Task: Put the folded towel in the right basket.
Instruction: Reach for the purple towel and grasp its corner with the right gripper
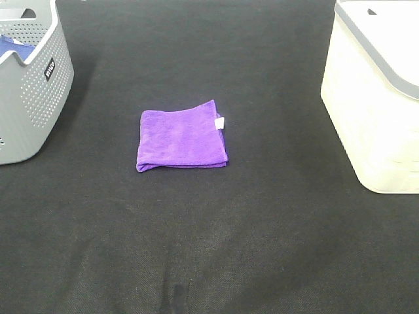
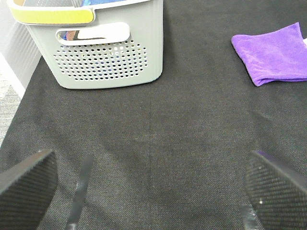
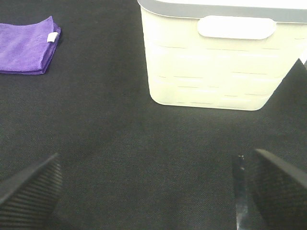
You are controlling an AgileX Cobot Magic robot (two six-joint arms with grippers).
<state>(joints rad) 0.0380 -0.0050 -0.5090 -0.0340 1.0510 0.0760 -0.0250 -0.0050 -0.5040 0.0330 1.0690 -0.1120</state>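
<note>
- Your towel (image 1: pixel 182 139) lies folded on the bench (image 1: pixel 262 235), well apart from the right basket (image 1: pixel 376 98).
- Your left claw (image 2: pixel 151 189) and right claw (image 3: pixel 153 189) are both spread away from it.

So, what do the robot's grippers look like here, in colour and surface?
Only the wrist views show them. The left gripper has two black fingers with a fine woven-looking texture and slanted tips. The right gripper has the same black, textured fingers. No cables or markings are visible, and the exterior high view shows no arm at all.
</note>
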